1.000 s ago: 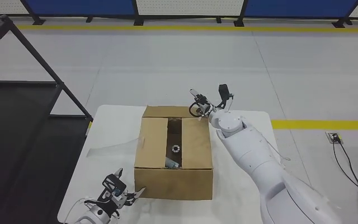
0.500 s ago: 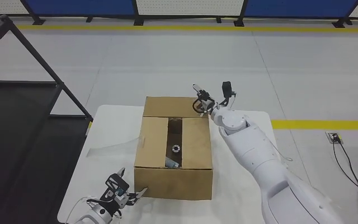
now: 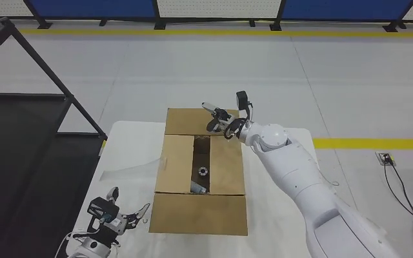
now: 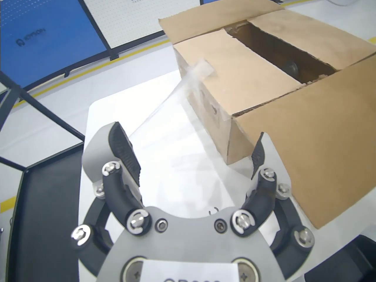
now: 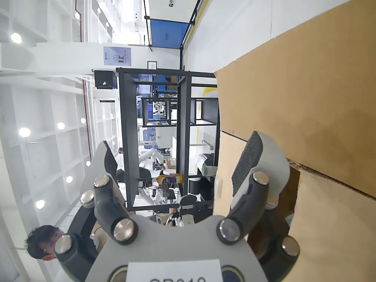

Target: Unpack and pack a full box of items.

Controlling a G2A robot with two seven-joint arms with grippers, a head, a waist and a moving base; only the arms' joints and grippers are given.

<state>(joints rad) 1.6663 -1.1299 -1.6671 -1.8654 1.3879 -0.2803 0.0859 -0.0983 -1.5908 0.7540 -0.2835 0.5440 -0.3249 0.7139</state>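
Top view: right hand (image 3: 222,101) spread wide, empty, over far flap (image 3: 190,120) of box (image 3: 226,169), upper centre. Slot (image 3: 201,155) begins just below it and runs down-frame between side flaps (image 3: 175,164); items (image 3: 202,171) dim inside. Left hand (image 3: 128,204) wide, empty, lower left over table (image 3: 132,145), apart from box corner. Judged: right hand nearer; side flaps need parting.
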